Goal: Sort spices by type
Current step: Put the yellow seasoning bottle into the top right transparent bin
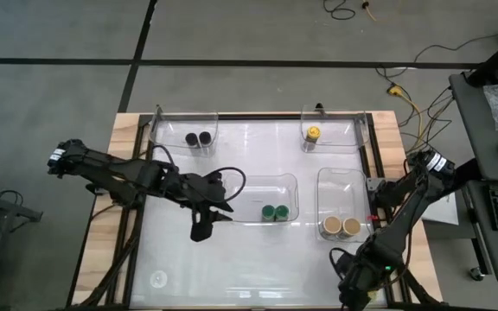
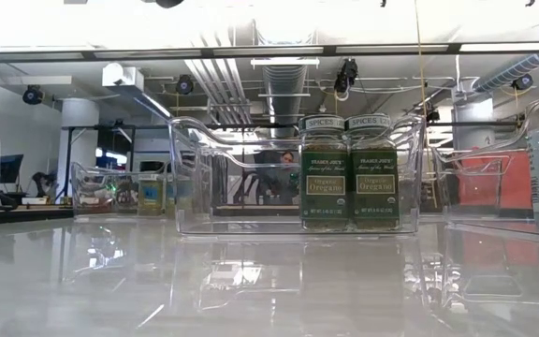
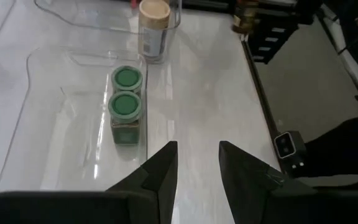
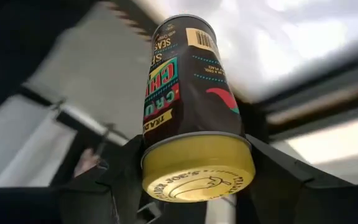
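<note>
The right gripper (image 4: 185, 186) sits at the near right corner of the table, close to the front edge, and holds a yellow-lidded spice jar (image 4: 191, 118) between its two dark fingers, one on each side of the jar just behind the lid; the jar's lid faces the wrist camera and its dark printed body points away from the pincer. Beyond that pincer, toward the table's middle, a clear tray (image 1: 342, 177) holds two tan-lidded jars (image 1: 341, 226) side by side, and farther off at the back edge another tray contains a single yellow-lidded jar (image 1: 314, 132). The left gripper (image 3: 197, 165) hovers over the bare table surface with its fingers slightly apart and nothing between them. Just ahead of it and to one side, a clear tray (image 3: 48, 106) holds two green-lidded oregano jars (image 3: 126, 102), touching each other. Two black-lidded jars (image 1: 198, 139) stand together in the far left tray, well apart from both pincers.
</note>
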You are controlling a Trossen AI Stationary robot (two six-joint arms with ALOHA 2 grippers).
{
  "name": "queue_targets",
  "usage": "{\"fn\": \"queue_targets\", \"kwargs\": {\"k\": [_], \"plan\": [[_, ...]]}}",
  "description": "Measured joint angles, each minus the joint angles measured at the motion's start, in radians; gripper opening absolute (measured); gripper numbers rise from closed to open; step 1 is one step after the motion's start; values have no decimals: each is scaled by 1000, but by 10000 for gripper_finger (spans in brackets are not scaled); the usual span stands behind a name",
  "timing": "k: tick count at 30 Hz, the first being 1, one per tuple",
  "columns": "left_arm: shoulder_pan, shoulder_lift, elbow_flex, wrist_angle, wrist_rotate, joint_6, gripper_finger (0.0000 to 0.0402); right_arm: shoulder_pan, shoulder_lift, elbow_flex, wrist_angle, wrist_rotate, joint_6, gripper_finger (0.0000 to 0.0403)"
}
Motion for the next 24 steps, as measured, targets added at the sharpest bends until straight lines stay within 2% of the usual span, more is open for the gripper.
{"fn": "queue_targets", "kwargs": {"k": [4, 10, 13, 17, 24], "plan": [[0, -26, 0, 1, -1, -4, 102, -58, 0, 134, -19, 100, -101, 224], [0, -52, 0, 1, -3, -18, 102, -195, -1, 310, -147, 382, -348, 224], [0, -52, 0, 1, -3, -24, 102, -277, -1, 379, -210, 479, -503, 225], [-1, -52, 0, -8, -1, -50, 102, -393, -1, 452, -366, 567, -656, 225], [-28, -55, 0, -134, 1, -121, 102, -592, -2, 529, -636, 743, -872, 225]]}}
